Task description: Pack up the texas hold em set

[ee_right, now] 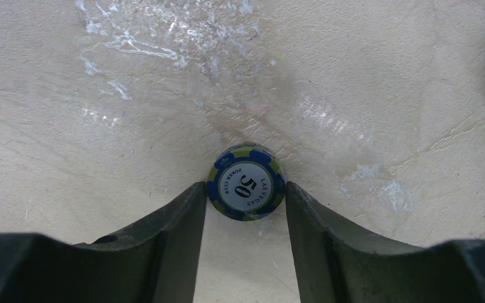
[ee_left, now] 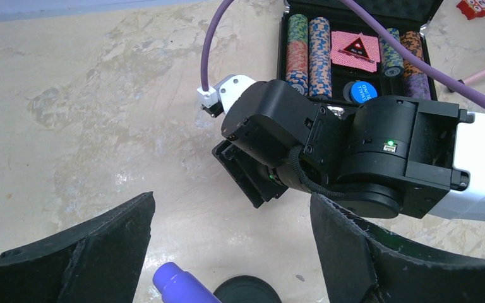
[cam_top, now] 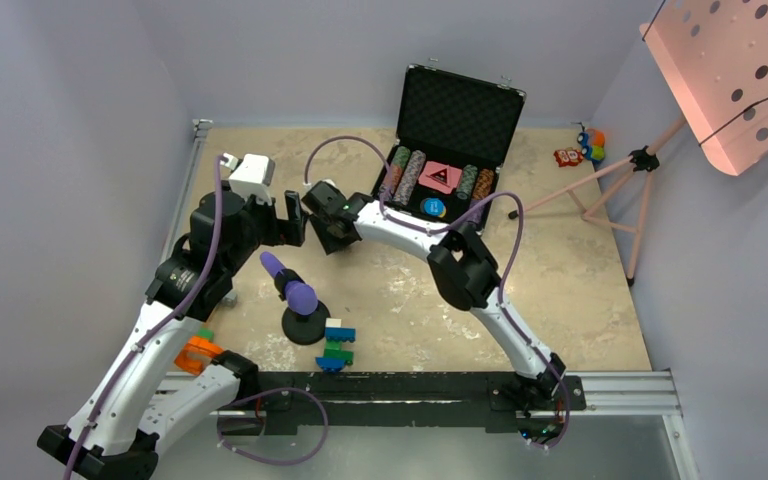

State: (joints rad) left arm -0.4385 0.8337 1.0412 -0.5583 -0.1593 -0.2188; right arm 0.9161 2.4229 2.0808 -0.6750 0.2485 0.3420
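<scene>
The black case stands open at the back, with rows of striped chips, pink cards and a blue button in its foam tray. In the right wrist view a blue-and-green "50" poker chip lies flat on the table. My right gripper has a fingertip touching each side of it. That gripper is down on the table, left of the case. My left gripper hangs open just left of it, holding nothing.
A purple-tipped object on a black round base stands in front of the grippers, and its tip shows under my left gripper. A toy-brick figure is nearer the front. Small toys and a pink stand are at the back right.
</scene>
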